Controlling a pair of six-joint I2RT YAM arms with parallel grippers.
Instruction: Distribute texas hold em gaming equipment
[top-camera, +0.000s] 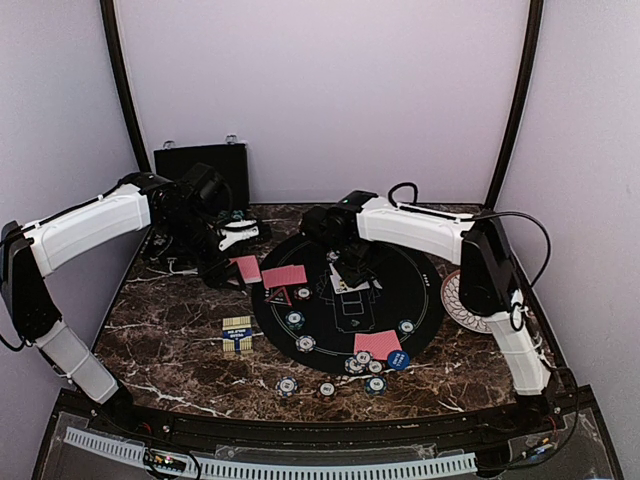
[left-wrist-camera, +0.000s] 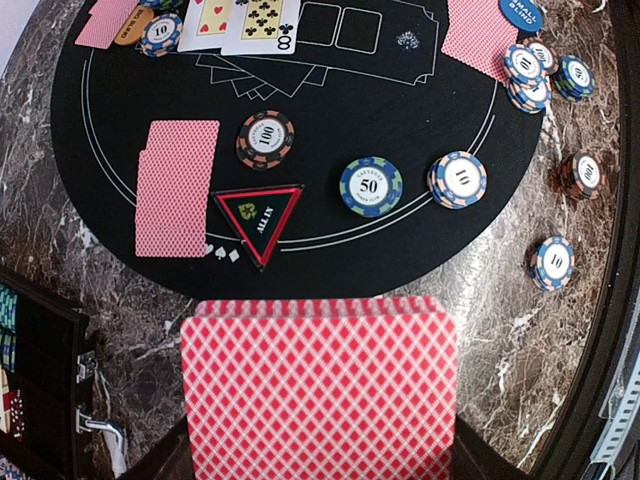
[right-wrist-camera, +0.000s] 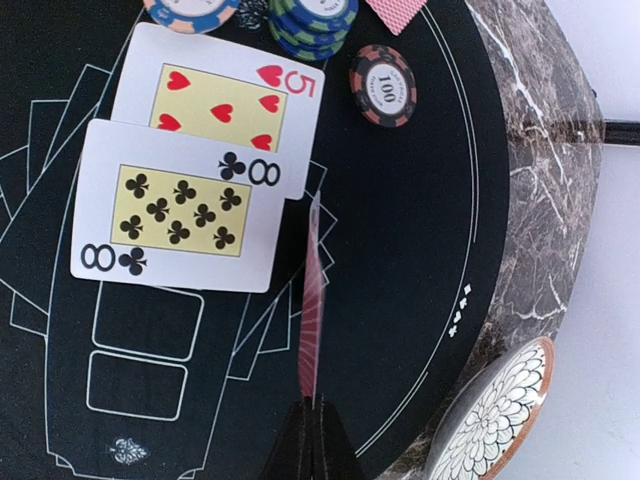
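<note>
Now I am pinching a red-backed card (right-wrist-camera: 312, 300) edge-on in my clamped right gripper (right-wrist-camera: 312, 408), its long axis running up the frame, with the next empty outlined slot (right-wrist-camera: 148, 322) lying lower left, below the eight of clubs (right-wrist-camera: 180, 205).

The triangle marker (left-wrist-camera: 257, 217) reads "ALL IN"; the brown chip (left-wrist-camera: 265, 140) "100", the green chip (left-wrist-camera: 371, 186) "50", and the blue chip (left-wrist-camera: 459, 180) "10". The blue disc (left-wrist-camera: 522, 12) reads "SMALL BLIND". The club card (right-wrist-camera: 178, 207) shows 8 and the heart card (right-wrist-camera: 222, 100) shows 5.
</note>
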